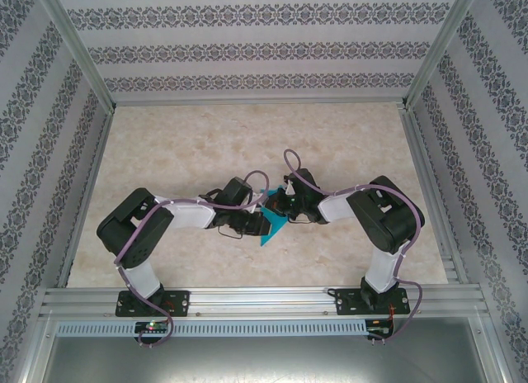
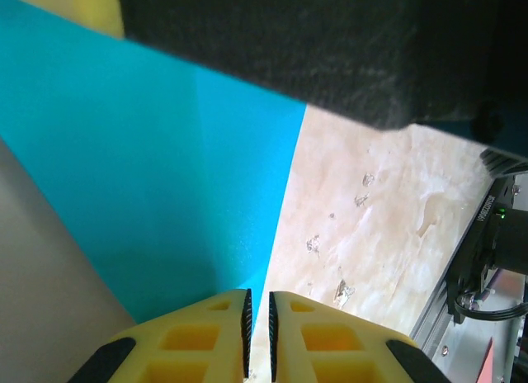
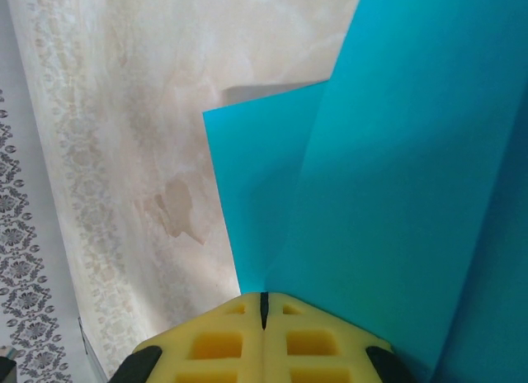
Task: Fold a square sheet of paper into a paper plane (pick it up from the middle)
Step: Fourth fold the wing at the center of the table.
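Top external: partly folded square sheet of paper (image 1: pixel 271 230) held over the worktop (image 1: pixel 247 135) between the arms. Right jaws clamp it, left jaws are still part open; uneven pulling could tear it.

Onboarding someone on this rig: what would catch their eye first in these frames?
The bright cyan paper comes first, pinched at mid-table by the right pincer, with the left pincer still partly open beside it. It stands out sharply against the pale marbled table. In the right wrist view it is creased, with one layer overlapping another.
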You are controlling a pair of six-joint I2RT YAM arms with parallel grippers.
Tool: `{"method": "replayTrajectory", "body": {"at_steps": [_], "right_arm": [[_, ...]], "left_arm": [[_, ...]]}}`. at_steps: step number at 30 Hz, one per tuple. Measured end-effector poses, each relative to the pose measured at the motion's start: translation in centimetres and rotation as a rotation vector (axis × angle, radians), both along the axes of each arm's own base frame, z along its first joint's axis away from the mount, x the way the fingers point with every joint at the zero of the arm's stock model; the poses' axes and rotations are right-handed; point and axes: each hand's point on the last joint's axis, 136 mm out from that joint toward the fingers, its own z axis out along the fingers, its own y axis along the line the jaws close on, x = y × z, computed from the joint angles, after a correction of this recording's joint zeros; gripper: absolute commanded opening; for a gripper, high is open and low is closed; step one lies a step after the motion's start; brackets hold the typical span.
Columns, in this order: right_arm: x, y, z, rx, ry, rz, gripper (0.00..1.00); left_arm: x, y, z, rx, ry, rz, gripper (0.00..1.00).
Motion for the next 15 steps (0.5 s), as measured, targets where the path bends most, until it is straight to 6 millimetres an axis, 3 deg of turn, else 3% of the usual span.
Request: {"method": "replayTrajectory", "body": {"at_steps": [15], "right_arm": [[-0.23,-0.28,-0.02,0.001,0.003,-0.001,0.0]], "left_arm": [[-0.81,-0.59,-0.76,-0.017,-0.01,-0.011,0.17]]}}
